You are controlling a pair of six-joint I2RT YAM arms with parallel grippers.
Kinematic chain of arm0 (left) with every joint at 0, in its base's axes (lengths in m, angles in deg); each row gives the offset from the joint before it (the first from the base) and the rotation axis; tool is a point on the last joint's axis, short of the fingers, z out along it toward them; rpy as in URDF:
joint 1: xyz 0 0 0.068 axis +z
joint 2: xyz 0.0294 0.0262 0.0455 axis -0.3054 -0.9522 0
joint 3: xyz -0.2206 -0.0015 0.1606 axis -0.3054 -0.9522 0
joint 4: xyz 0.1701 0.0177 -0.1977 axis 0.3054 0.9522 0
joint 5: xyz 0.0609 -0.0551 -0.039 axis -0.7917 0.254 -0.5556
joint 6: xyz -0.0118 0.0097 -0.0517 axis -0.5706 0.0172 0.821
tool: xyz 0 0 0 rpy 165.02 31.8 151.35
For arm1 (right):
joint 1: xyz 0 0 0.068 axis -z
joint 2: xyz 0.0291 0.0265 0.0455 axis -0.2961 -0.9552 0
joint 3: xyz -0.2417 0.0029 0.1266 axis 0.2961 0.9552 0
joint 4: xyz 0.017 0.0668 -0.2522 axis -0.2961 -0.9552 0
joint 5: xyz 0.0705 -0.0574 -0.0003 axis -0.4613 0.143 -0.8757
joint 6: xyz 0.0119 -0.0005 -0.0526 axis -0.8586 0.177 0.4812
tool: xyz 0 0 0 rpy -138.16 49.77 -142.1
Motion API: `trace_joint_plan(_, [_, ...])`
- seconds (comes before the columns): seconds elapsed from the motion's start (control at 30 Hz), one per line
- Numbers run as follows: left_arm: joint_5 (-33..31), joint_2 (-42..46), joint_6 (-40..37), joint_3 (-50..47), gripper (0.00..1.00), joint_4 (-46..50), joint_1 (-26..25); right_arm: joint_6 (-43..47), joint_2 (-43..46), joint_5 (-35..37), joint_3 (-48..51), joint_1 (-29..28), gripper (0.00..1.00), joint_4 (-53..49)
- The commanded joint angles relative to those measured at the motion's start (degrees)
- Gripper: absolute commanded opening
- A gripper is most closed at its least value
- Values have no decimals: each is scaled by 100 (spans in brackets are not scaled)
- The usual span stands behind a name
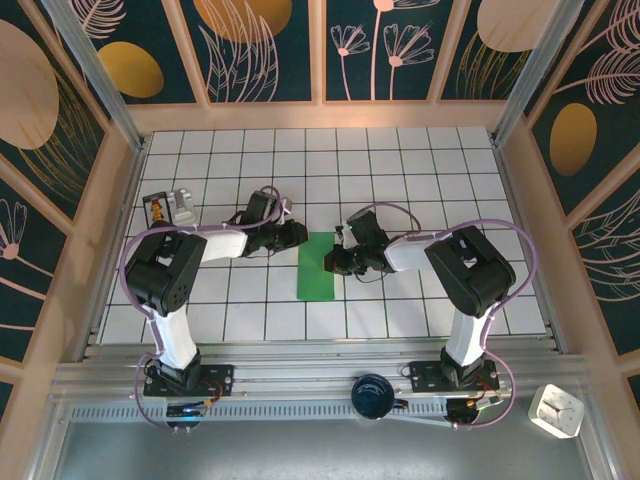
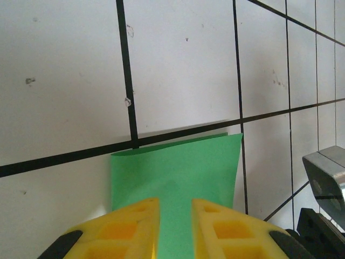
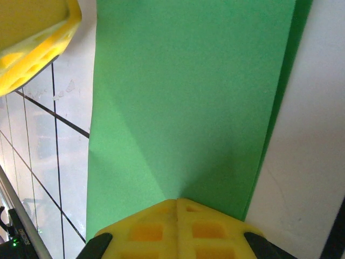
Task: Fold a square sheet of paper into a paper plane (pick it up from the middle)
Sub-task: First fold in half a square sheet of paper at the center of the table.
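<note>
The square sheet of paper (image 1: 318, 274) lies near the middle of the tiled table as a narrow green rectangle, folded in half. A second layer shows along its long edge (image 3: 288, 108) in the right wrist view. My left gripper (image 1: 296, 236) is low over the sheet's far left corner. Its yellow fingers (image 2: 135, 216) stand a little apart, and the green paper (image 2: 178, 167) runs flat beneath the gap. My right gripper (image 1: 335, 262) sits at the sheet's right edge. That gripper (image 3: 178, 200) is shut, tips together and resting on the paper (image 3: 188, 97).
A small black-and-orange box (image 1: 160, 209) with a grey item stands at the table's left. A dark blue cup (image 1: 375, 393) sits on the front rail, and a white clock-like object (image 1: 556, 410) lies at the near right. Wooden walls (image 1: 320, 115) border the table.
</note>
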Motion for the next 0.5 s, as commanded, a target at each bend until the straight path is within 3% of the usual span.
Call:
trace_joint_plan(0.0, [-46,-320,-88,398,22,51,48,201,-457,1047,271,36,0,-950])
trace_joint_plan(0.23, [-572,-673,-372,635,20,379,91,184,-410,1060,330,30,0,-943])
trace_joint_plan(0.47, [-480,-128,-397,479,23,358,99,168,-360,1075,359,57,0,-944])
